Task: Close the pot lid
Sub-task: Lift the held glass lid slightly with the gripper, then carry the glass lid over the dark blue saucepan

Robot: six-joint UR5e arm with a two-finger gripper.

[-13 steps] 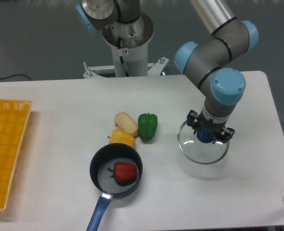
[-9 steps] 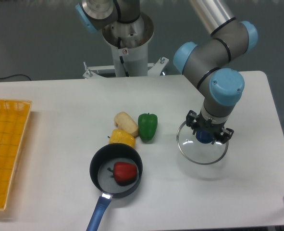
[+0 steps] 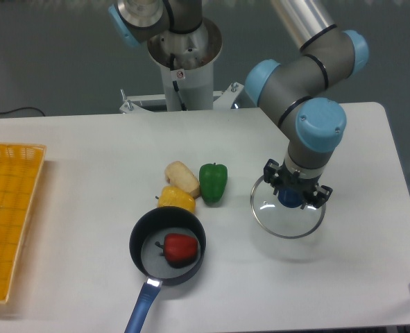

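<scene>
Glass forms the round, silver-rimmed pot lid (image 3: 288, 214), whose blue centre knob is clamped by the end effector (image 3: 292, 195) right of the round dark saucepan (image 3: 167, 245). A red pepper (image 3: 180, 248) is held inside; its blue handle is cut off below.

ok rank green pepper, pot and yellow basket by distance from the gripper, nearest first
From the gripper, in the camera view:
1. Green pepper, just to its left in the picture.
2. Pot, farther left and nearer the table's front.
3. Yellow basket, at the far left edge.
</scene>
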